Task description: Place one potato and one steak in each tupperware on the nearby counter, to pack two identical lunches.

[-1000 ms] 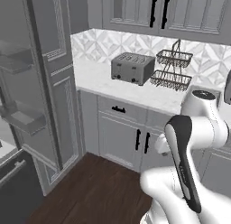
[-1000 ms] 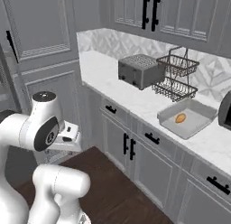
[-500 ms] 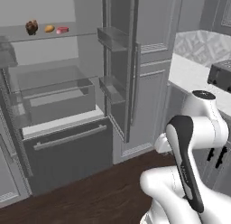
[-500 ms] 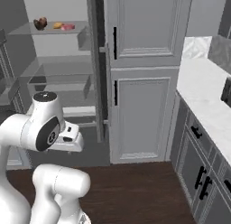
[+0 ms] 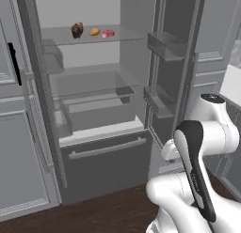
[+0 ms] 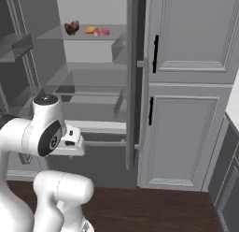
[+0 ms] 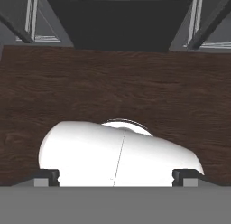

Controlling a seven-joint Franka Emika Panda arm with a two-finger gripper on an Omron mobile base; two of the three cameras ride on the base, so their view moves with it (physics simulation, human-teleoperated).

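Three foods sit in a row on the fridge's upper glass shelf, which puts them toward 11 o'clock in both base views. From left to right they are the dark brown steak, one orange potato and the red-pink steak, close together but apart, near the shelf's front edge where we judge a reach from the open doorway can get them. We face the open fridge with the arm folded low and close to our body, likely tucked for driving. Our gripper points down at the dark wood floor, its two tips at 6 o'clock of the hand view, spread wide with nothing between them. No tray is in sight here, so we judge packing is not yet finished.
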